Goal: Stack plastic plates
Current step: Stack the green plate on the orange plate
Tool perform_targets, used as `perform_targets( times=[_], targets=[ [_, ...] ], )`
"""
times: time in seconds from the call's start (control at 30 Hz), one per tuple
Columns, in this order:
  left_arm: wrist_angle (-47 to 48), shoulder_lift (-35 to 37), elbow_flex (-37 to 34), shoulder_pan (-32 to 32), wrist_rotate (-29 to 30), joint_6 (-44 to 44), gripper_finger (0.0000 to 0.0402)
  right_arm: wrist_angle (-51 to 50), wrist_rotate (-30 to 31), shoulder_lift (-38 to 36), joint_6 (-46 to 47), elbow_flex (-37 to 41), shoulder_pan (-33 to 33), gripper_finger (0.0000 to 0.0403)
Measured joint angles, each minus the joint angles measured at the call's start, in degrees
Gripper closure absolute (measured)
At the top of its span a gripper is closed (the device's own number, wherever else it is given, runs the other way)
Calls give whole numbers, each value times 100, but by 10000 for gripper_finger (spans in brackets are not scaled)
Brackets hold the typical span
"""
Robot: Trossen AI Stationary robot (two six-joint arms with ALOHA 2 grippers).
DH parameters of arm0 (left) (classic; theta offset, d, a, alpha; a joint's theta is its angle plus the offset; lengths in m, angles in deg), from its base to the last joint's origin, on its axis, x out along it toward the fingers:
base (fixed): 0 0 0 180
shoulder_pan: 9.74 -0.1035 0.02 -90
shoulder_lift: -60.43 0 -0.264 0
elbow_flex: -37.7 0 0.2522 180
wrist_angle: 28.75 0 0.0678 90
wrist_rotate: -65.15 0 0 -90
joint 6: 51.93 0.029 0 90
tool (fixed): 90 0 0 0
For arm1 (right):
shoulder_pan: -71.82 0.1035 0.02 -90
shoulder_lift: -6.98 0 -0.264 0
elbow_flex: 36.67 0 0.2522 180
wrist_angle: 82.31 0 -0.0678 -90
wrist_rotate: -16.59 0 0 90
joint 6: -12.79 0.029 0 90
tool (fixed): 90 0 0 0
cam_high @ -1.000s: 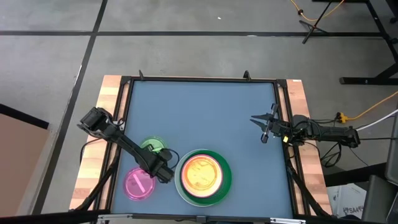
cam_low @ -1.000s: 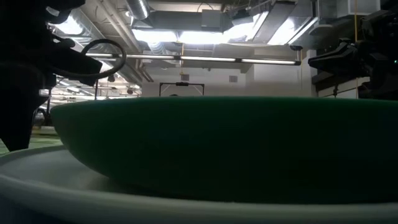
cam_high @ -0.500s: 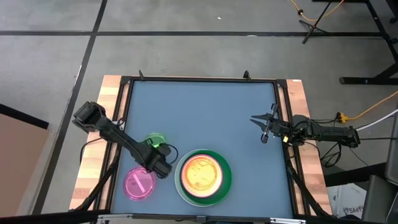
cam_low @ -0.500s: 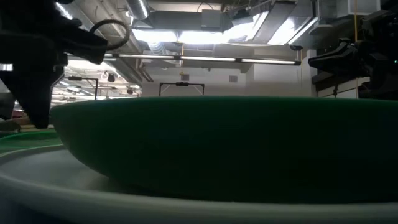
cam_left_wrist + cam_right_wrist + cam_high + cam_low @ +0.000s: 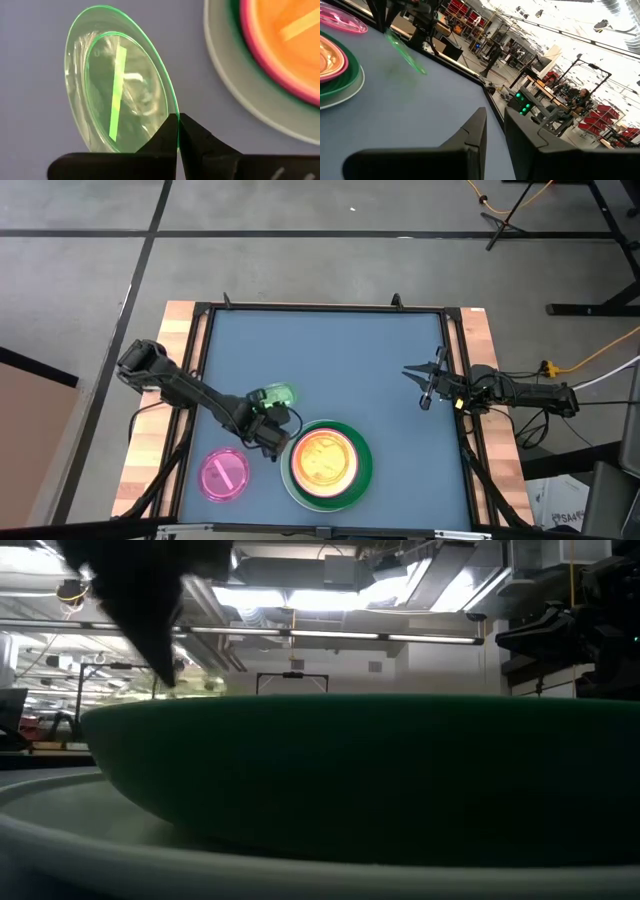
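My left gripper [image 5: 176, 119] is shut on a small translucent green plate [image 5: 117, 82], which hangs tilted above the table just left of the stack [image 5: 325, 463]. In that stack a white plate [image 5: 288, 488] is at the bottom, with a dark green plate [image 5: 364, 464], a pink one and an orange one [image 5: 322, 460] on it. A magenta plate [image 5: 224, 475] lies flat near the front left. My right gripper [image 5: 418, 385] waits at the right edge, level, its fingers a little apart with nothing between them. My left gripper pinches the rim [image 5: 174, 116] of the translucent green plate between its two fingertips, at one spot on the edge. The fingers come from above, slanting down. The plate is lifted clear of the table and stands steeply tilted beyond the fingertips.
A black frame [image 5: 320, 308] borders the blue table top, with wooden strips [image 5: 150, 430] outside it. The far half of the table [image 5: 320, 360] holds no objects. In the low view the dark green plate [image 5: 350, 780] blocks the lower middle.
My left gripper has risen and gone toward the stack, rolling its wrist. The translucent green plate has come up off the table beside the magenta plate, now clear of it and tipped on edge. My right arm has kept still.
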Motion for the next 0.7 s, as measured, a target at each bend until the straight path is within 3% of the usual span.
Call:
perform_targets(
  times=[0.27, 0.5, 0.7],
  targets=[
    [-416, 0, 773, -92, 151, 1954, 401, 0, -1, 1, -1, -1, 0, 341],
    [-1341, 0, 964, -46, 113, 3201, 401, 0, -1, -1, -1, -1, 0, 341],
    [-1928, -2, 964, 129, -439, 4003, 401, 0, 0, 0, 0, -1, 0, 341]
  ],
)
